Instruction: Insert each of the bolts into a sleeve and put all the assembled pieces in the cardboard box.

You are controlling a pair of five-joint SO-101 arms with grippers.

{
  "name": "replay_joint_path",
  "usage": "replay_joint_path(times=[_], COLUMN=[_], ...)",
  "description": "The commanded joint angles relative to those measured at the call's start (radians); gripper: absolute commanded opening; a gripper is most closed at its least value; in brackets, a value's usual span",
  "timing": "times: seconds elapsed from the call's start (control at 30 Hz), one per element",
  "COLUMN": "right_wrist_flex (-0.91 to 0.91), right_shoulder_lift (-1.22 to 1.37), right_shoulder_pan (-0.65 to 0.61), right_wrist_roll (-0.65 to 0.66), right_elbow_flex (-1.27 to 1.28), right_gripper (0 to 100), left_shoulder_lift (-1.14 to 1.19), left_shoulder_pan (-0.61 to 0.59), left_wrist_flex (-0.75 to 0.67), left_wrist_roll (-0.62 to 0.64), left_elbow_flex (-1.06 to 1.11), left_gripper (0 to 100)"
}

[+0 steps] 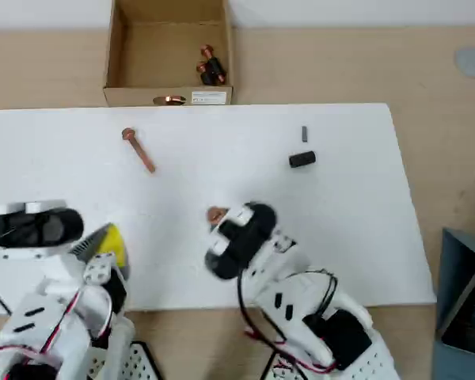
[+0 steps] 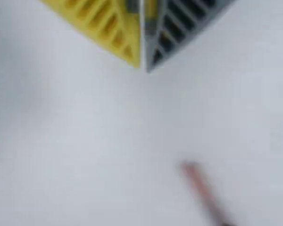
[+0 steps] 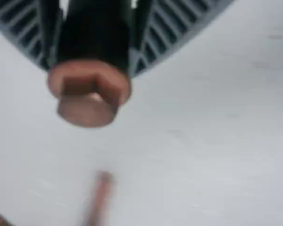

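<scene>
The left gripper (image 2: 142, 63) hangs over the white mat (image 1: 63, 158) at lower left, its yellow and grey fingers pressed together on nothing, and a loose bolt (image 1: 138, 149) lies on the mat beyond it. At centre, the right gripper (image 3: 92, 61) pinches a black sleeve (image 3: 94, 33) over the mat, with a copper bolt head (image 3: 88, 94) protruding from the sleeve's end. Behind, assembled pieces (image 1: 210, 67) lie in the cardboard box (image 1: 115, 55), and farther right a second sleeve (image 1: 302, 159) rests on the mat.
</scene>
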Motion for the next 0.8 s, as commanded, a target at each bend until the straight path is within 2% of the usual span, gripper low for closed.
replay_joint_path(times=[0.0, 0.13, 0.27, 0.43, 0.77], right_wrist_flex=[-0.025, -0.025, -0.003, -0.003, -0.032], right_shoulder_lift=[-0.111, -0.104, 0.024, 0.352, 0.986], right_shoulder_pan=[0.170, 0.257, 0.255, 0.259, 0.259], right_wrist_roll=[-0.002, -0.037, -0.107, -0.180, -0.172], right_elbow_flex=[-0.028, -0.070, -0.202, -0.458, -0.921], right_gripper=[0.9, 0.9, 0.9, 0.9, 0.9], left_shoulder_lift=[-0.002, -0.002, -0.004, -0.004, -0.004], left_shoulder_pan=[-0.219, -0.351, -0.364, -0.362, -0.362], left_wrist_flex=[-0.087, -0.204, -0.227, -0.227, -0.229], left_wrist_roll=[-0.132, -0.155, -0.155, -0.157, -0.158], left_elbow_flex=[0.132, 0.308, 0.410, 0.459, 0.611], left_gripper=[0, 0, 0, 0, 0])
